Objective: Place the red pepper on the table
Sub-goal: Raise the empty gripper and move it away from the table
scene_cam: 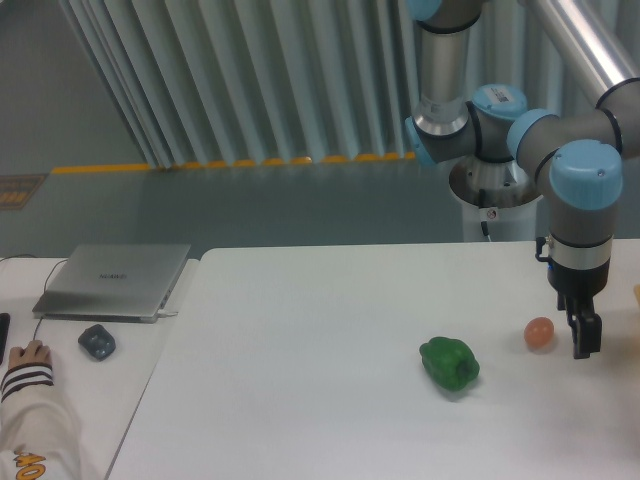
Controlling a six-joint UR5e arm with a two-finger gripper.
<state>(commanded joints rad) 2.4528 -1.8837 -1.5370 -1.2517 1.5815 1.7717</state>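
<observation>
The red pepper is not in view. The white table [300, 340] fills the lower middle and right of the view. My gripper [584, 345] hangs at the far right, its dark fingers pointing down well above the tabletop, right of the orange-brown ball [540, 333]. The fingers overlap from this angle, so I cannot tell whether they are open or shut. Nothing red shows between them.
A green bell pepper [449, 364] lies on the table left of the ball. A yellowish edge of something [636, 293] shows at the right border. On the adjoining desk at left are a laptop [115, 280], a mouse [97, 342] and a person's hand [28, 355].
</observation>
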